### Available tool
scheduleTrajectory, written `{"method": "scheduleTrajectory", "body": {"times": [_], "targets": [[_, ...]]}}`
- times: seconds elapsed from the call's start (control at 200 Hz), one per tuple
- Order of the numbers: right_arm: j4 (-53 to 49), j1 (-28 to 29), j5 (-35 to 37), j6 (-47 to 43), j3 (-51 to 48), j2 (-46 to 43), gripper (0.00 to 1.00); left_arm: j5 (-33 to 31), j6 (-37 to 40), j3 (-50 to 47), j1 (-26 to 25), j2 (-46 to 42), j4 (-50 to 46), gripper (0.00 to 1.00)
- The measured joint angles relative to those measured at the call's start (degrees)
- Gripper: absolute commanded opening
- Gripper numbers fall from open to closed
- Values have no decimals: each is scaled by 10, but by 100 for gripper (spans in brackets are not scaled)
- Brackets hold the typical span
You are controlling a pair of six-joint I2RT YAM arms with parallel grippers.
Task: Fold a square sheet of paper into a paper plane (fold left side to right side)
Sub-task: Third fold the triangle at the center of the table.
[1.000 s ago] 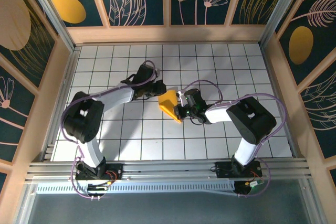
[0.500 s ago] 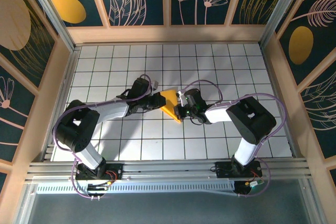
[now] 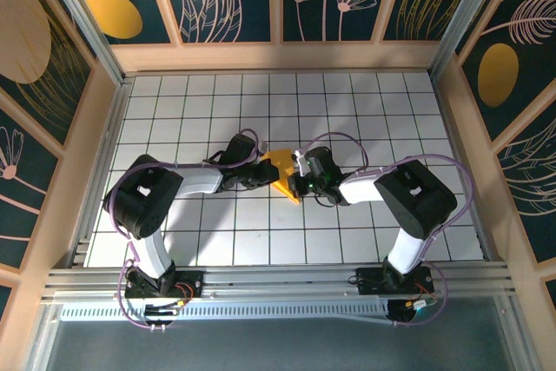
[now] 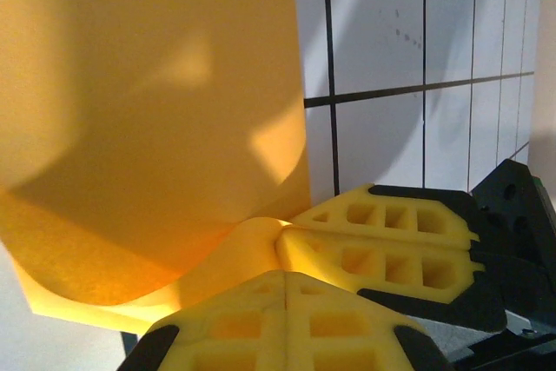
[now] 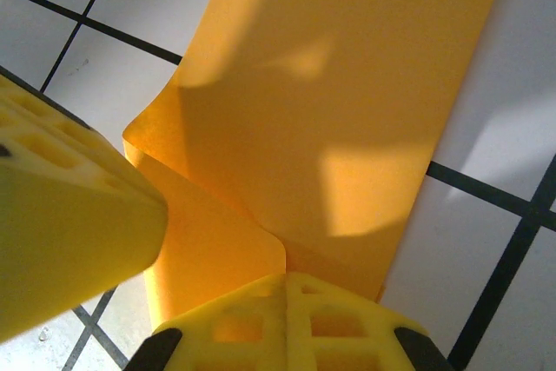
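The square sheet of paper (image 3: 282, 165) is a folded yellow-orange piece lying on the white grid table (image 3: 365, 110) at the centre. My left gripper (image 3: 266, 176) comes in low from the left, shut, its tips against the paper's left edge. In the left wrist view the paper (image 4: 156, 119) curls up in a soft fold ahead of my shut left gripper (image 4: 287, 274). My right gripper (image 3: 301, 185) is shut too and rests on the paper's right corner. The right wrist view has the paper (image 5: 347, 84) running under my right gripper (image 5: 287, 277), with a left finger (image 5: 61, 223) close beside it.
Wooden walls with dark panels and orange ovals (image 3: 113, 13) enclose the table on three sides. An aluminium rail (image 3: 278, 280) runs along the near edge by both arm bases. Bare grid tiles lie all around the paper.
My left gripper has come down and to the right onto the paper's left edge, and the paper's left part now bows upward. The right arm has stayed put.
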Motion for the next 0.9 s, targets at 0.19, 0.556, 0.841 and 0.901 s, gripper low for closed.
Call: {"method": "scheduleTrajectory", "body": {"times": [0.19,0.556,0.841,0.901], "targets": [[0,0,0,0,0,0,0,2,0,0,-3,8,2,5],[0,0,0,0,0,0,0,-9,0,0,-3,15,-1,4],[0,0,0,-2,0,0,0,-21,5,0,-3,15,-12,4],[0,0,0,-2,0,0,0,-23,5,0,-3,15,-12,4]]}}
